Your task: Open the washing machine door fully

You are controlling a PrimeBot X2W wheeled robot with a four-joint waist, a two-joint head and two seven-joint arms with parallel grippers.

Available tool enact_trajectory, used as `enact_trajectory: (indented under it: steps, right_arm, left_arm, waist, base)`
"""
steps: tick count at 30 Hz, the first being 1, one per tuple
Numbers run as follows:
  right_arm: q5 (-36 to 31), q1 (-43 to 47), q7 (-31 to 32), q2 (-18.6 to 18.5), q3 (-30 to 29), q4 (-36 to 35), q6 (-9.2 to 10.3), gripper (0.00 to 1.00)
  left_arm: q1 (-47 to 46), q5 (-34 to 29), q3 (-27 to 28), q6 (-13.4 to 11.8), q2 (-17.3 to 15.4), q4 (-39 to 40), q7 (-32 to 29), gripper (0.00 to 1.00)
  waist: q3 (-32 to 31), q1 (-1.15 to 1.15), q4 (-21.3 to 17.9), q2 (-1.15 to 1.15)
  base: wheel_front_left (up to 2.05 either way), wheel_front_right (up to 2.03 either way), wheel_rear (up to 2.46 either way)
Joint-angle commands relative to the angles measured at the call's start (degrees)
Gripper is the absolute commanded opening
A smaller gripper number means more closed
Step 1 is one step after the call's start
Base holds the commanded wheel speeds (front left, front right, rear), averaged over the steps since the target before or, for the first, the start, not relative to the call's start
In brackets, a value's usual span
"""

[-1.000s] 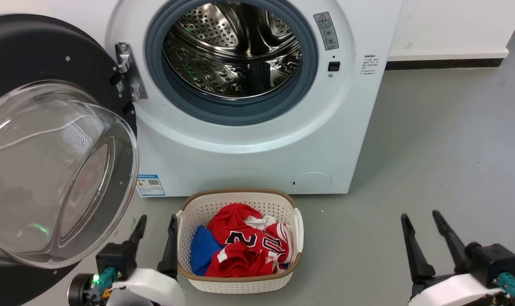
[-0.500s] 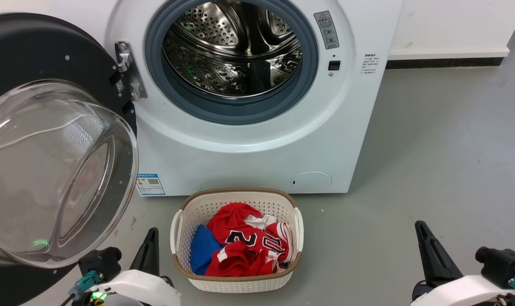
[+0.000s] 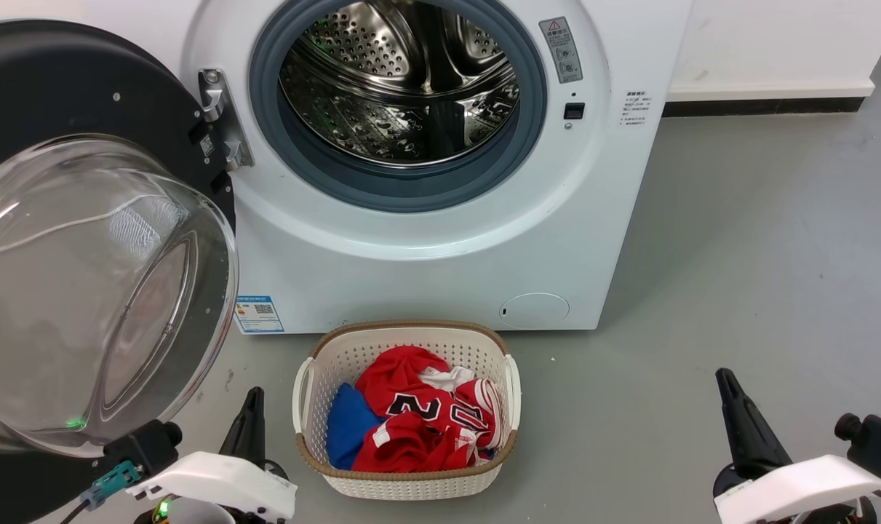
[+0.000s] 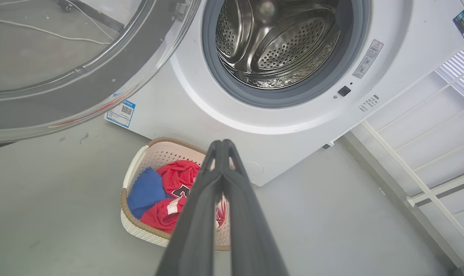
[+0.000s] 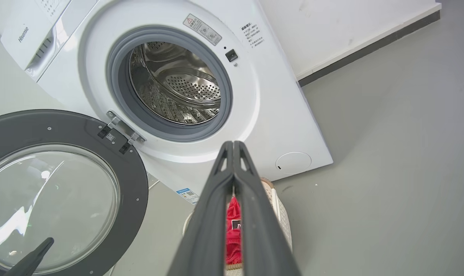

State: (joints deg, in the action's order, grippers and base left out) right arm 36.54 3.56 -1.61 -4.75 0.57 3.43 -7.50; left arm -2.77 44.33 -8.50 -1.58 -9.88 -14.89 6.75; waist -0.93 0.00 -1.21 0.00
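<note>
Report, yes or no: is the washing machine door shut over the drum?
No, the washing machine door stands swung out to the left on its hinge, leaving the steel drum uncovered.

The floor (image 3: 760, 240) is smooth and grey. The wall (image 3: 775, 36) is white, with a dark strip (image 3: 760, 108) along its bottom.

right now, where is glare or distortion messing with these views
Head view: sharp, but the glass of the washing machine door carries white streaks and a green glint low down. Left wrist view: the wide-angle lens bends and tilts the washing machine, and the shut left gripper looks soft near the lens. Right wrist view: bright patches on the door glass, and the right gripper is likewise soft-edged.
</note>
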Motion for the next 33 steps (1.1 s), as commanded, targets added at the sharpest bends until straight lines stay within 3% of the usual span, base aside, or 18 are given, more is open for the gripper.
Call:
enact_trajectory:
  steps: [1, 33]
  right_arm:
    - [2.5, -1.8, 0.2, -0.4, -0.3, -0.3, 0.0, 0.0]
    - [26.5, -5.5, 2.7, -0.3, -2.1, 4.3, 0.0, 0.0]
  left_arm:
    - [-1.8, 1.9, 1.0, 0.5, 0.2, 0.9, -0.4, 0.0]
    - [-2.8, 21.8, 7.1, 4.2, 3.1, 1.0, -6.1, 0.0]
  waist:
    - [0.0, 0.0, 0.0, 0.0]
    - [0.4, 0.0, 0.4, 0.0]
  base:
    - [0.0, 0.0, 0.0]
    - [0.0, 0.0, 0.0]
